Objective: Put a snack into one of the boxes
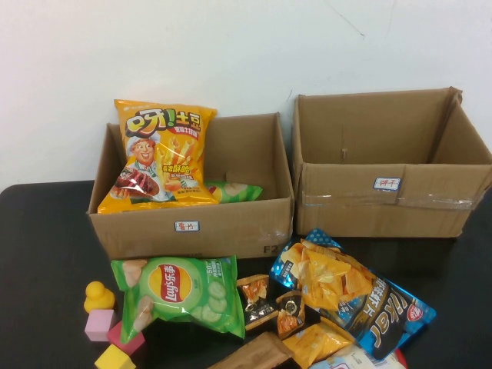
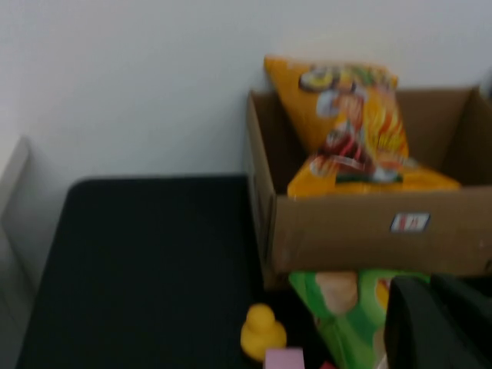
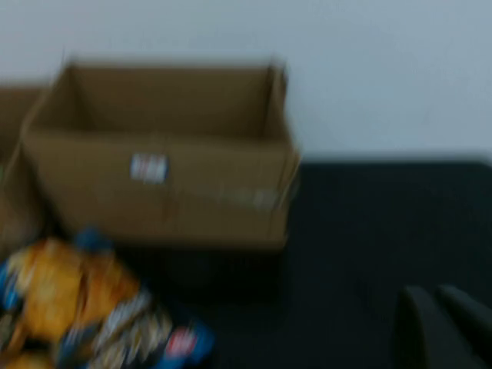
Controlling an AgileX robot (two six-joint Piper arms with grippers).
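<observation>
Near the table's front edge, right of centre, the snack (image 1: 367, 360) barely peeks from under a blue bag (image 1: 384, 311). The box (image 1: 231, 231) stands back left. The left gripper (image 2: 430, 290) and right gripper (image 3: 437, 298) hang closed, holding nothing, above the front.

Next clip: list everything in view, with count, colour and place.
left box: one, brown, red-lettered label, back left
right box: one, brown, blue-lettered label, back right
fries bag: one, yellow, standing in left box
small bag: one, green, lying in left box
Lay's bag: one, green, before left box
chip bag: one, blue and orange, before right box
small packets: about three, brown and orange, front centre
duck: one, yellow, front left
blocks: three, pink, red, yellow, by duck
table: one, black
left hand: black, shut, empty, front left
right hand: black, shut, empty, front right
</observation>
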